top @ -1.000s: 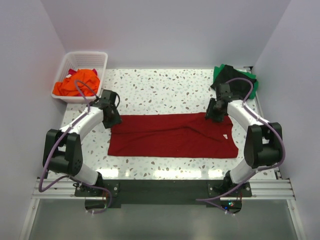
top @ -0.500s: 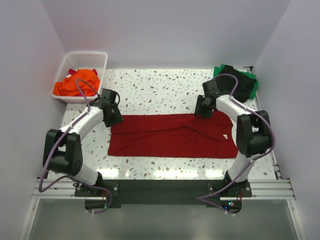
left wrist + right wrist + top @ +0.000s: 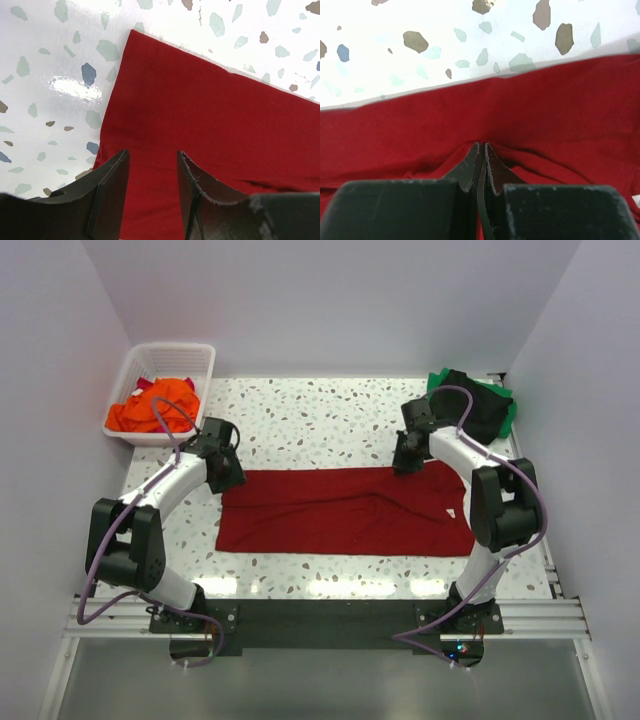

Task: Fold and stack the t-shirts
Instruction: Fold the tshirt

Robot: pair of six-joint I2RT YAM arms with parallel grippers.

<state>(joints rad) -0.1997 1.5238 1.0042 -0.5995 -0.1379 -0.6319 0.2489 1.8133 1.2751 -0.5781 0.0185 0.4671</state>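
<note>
Dark red t-shirt (image 3: 345, 510) lay flat on the table (image 3: 320, 415), spread between the arms. Right gripper (image 3: 481, 146) was pinched closed on a raised fold at its far edge. Left gripper (image 3: 151, 155) hung with jaws narrowly parted over the far-left corner.

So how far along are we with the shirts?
Done: black and green t-shirts sit piled at the far right corner. In hand: dark red t-shirt lies flat; right fingers pinch its far edge, left fingers open over its corner. Left: orange t-shirts in the basket.
</note>
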